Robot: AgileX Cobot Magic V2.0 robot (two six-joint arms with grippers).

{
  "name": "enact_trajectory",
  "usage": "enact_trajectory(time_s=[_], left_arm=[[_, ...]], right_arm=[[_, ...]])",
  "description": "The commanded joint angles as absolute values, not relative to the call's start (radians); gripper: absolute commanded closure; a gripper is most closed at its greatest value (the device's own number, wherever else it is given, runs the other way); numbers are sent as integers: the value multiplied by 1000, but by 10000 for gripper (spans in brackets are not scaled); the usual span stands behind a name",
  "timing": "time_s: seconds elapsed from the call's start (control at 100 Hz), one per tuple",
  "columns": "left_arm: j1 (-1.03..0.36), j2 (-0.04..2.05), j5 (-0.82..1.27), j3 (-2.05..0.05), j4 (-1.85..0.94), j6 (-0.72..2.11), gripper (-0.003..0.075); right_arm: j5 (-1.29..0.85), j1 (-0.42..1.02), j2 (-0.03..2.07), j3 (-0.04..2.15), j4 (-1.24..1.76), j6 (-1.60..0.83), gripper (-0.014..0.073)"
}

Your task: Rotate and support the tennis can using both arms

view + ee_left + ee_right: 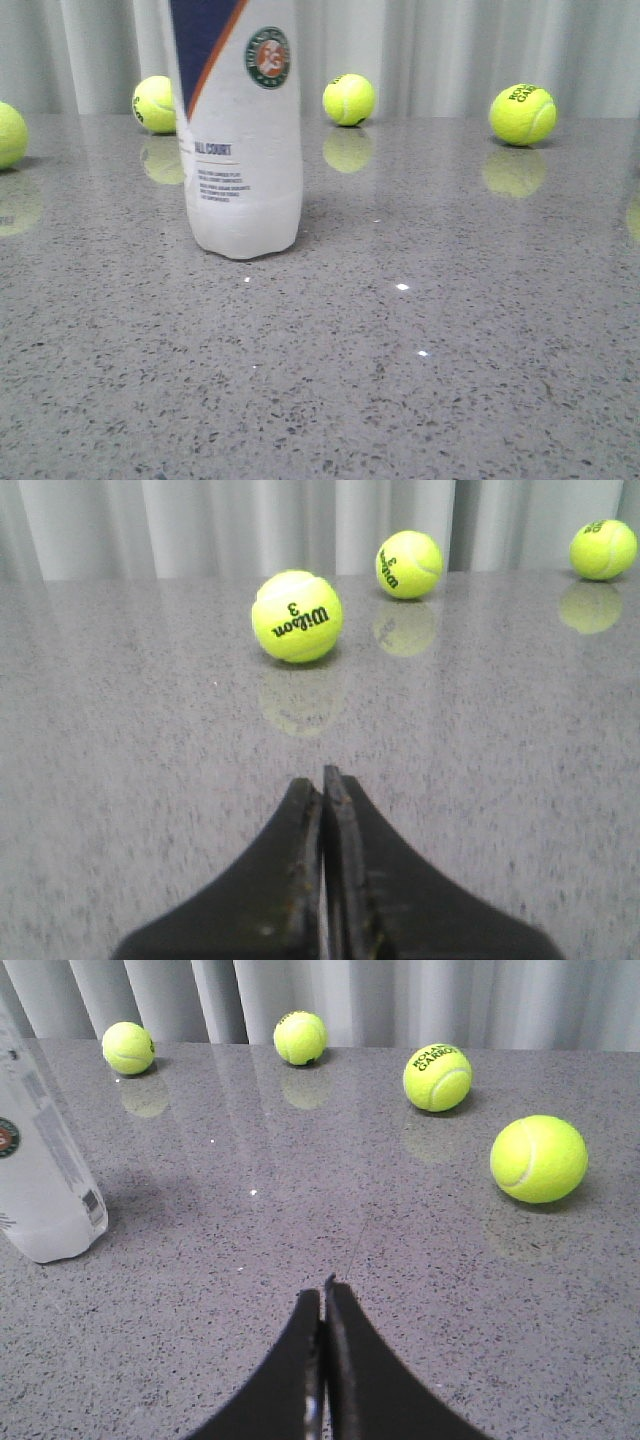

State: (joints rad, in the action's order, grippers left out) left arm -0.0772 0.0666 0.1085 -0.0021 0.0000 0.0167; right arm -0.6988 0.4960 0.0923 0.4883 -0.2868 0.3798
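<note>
While the can point(40, 1160) stands upright on the counter point(300, 1190), ahead-left of the right end effector point(322, 1305), that arm looks nearer; both end effectors, left point(323, 785) included, are closed, empty.

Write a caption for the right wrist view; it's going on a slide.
Shut black right claw hovers over the grey speckled table, apart from the upright white plastic tennis can, four yellow-green tennis balls beyond.
</note>
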Motion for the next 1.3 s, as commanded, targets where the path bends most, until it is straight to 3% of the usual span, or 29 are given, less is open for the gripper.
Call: enact_trajectory(time_s=[0.0, 0.11, 1.29], left_arm=[[-70, 25, 0, 45, 0, 8, 741], [-62, -48, 100, 45, 0, 8, 741], [-55, -42, 88, 45, 0, 8, 741]], right_arm=[[-617, 491, 103, 510, -309, 377, 650], [-617, 491, 103, 510, -309, 377, 650], [-612, 491, 105, 510, -310, 377, 650]])
